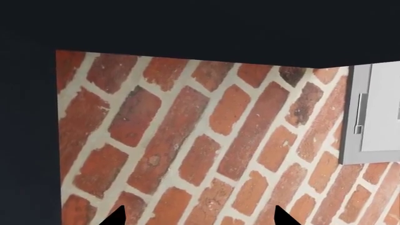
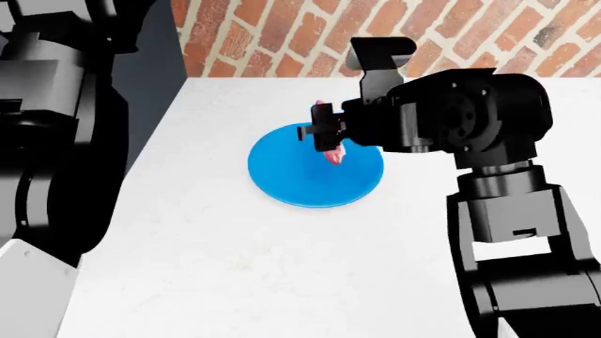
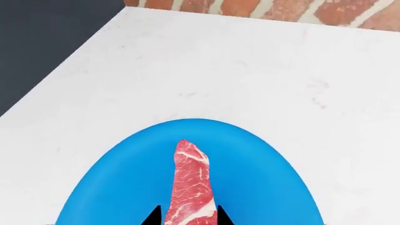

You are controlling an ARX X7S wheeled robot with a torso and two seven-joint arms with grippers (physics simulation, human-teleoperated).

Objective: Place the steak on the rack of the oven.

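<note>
The steak, pink-red with white marbling, sits between the two fingertips of my right gripper, which is shut on it. It hangs over the blue plate. In the head view the right gripper holds the steak above the plate on the white counter. My left gripper is open and empty, facing a brick wall. The oven and the rack are out of view.
The white counter runs back to a brick wall. A dark panel stands at its left edge. The left arm stands at the left. A grey panelled cabinet shows in the left wrist view.
</note>
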